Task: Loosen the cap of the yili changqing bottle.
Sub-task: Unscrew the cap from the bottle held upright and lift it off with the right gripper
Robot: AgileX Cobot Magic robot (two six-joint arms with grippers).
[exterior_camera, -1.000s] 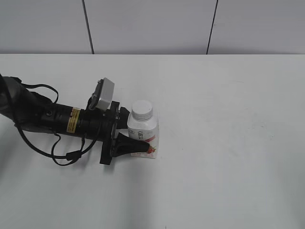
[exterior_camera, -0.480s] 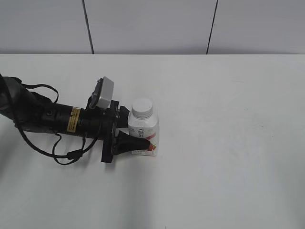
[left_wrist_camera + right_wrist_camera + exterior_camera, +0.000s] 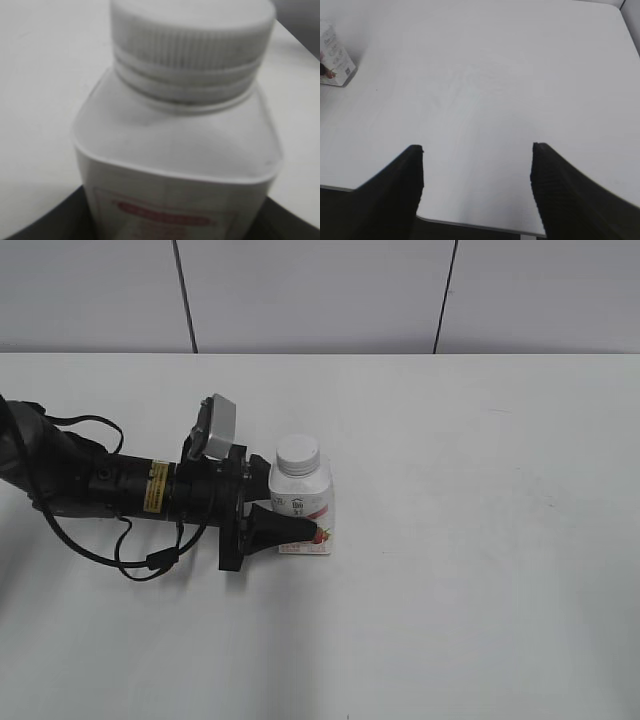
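The yili changqing bottle (image 3: 302, 492) stands upright on the white table, left of centre, its pink-red label facing front. Its white ribbed cap (image 3: 298, 453) sits on the neck. My left gripper (image 3: 300, 510) reaches in from the left, lying low along the table, and is shut on the bottle's body; the near finger (image 3: 283, 530) presses the lower front. In the left wrist view the bottle (image 3: 175, 145) and cap (image 3: 192, 40) fill the frame, blurred. My right gripper (image 3: 477, 146) is open and empty, far from the bottle (image 3: 332, 62), and does not show in the exterior view.
The white table (image 3: 480, 540) stretches right of the bottle. A grey panelled wall (image 3: 320, 290) stands behind it. The table's near edge (image 3: 470, 222) lies just under my right gripper's fingers. The left arm's cables (image 3: 130, 560) trail on the table.
The left gripper's near finger has closed in against the bottle. The bottle has shifted slightly away and turned a little in the grip.
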